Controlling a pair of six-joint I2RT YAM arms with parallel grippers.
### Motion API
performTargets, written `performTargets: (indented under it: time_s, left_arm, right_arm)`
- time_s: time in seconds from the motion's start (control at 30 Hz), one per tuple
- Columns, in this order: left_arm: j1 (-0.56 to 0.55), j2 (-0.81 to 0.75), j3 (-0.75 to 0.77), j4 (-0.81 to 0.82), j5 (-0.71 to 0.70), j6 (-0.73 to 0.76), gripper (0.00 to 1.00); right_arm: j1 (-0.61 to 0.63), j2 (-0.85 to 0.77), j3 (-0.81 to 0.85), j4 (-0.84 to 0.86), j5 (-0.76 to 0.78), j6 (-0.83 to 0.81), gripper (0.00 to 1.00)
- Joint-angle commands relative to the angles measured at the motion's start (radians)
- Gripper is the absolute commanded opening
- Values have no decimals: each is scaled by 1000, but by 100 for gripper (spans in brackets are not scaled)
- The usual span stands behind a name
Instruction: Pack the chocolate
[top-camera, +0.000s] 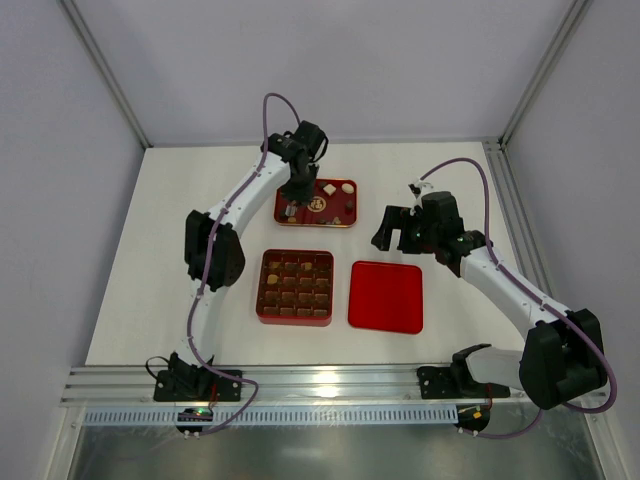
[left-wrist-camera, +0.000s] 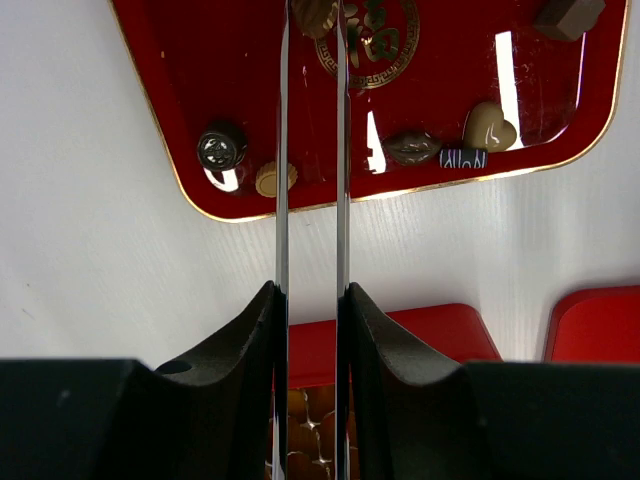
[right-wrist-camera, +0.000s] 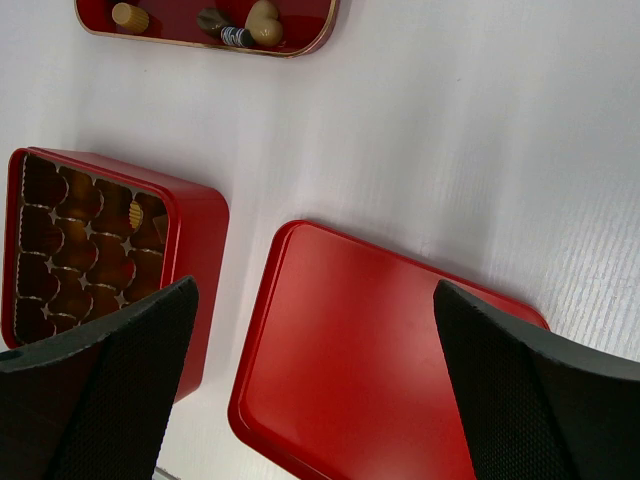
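1. Top external view: nearest the arm bases, the box (top-camera: 295, 287) and the lid (top-camera: 386, 296) are lying flat on the table (top-camera: 140, 280). Both are sitting on the near side of the two pincers, the box to the left, with a strip of table showing between them.
2. The box is showing a brown grid. Tan shapes are sitting in several cells, too small to tell apart.
3. The right pincer (top-camera: 395, 238) is hanging just beyond the lid's far edge. In its wrist view its fingers (right-wrist-camera: 110, 400) are standing wide apart, gripping nothing, with the lid showing between them and the box off to their left.
4. Farther back, the left pincer (top-camera: 290, 207) is reaching down over the left end of the tray (top-camera: 312, 222), where the loose chocolate (top-camera: 328, 187) is lying.
5. In the left wrist view the two thin blades are running almost together, clamping a brown piece (left-wrist-camera: 315, 12) at their tips. I cannot tell whether that piece is touching the tray floor.
6. Left of the blades, a dark round piece (left-wrist-camera: 221, 148) and a tan disc (left-wrist-camera: 270, 178) are resting near the tray's rim.
7. Right of the blades, a dark oval (left-wrist-camera: 412, 148), a tan heart (left-wrist-camera: 490, 127) and a striped piece (left-wrist-camera: 463, 158) just beside the heart are lying near the rim. A dark block (left-wrist-camera: 567, 15) is lying farther off.
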Motion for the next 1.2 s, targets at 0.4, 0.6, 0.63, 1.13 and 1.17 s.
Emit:
performTargets:
  time_s: [0.4,0.6,0.63,1.13,1.17]
  left_arm:
    - [5,-131,25,-32,-7,-4,27]
    - [3,-161,14,-47,-4,-10,27]
    - [2,-172,-1,-46,-4,-12,27]
    - [-40,-456,-328,-14,27,-65,27]
    - [-47,-497,-347,-12,26,-68,27]
  right_arm:
    - [-3,6,11,42,-5,-7,100]
    - [-3,8,11,45,-8,-3,100]
    - [-3,8,11,46,-8,-3,100]
    - [-3,3,3,71,8,20,100]
    - [-3,1,3,69,8,22,100]
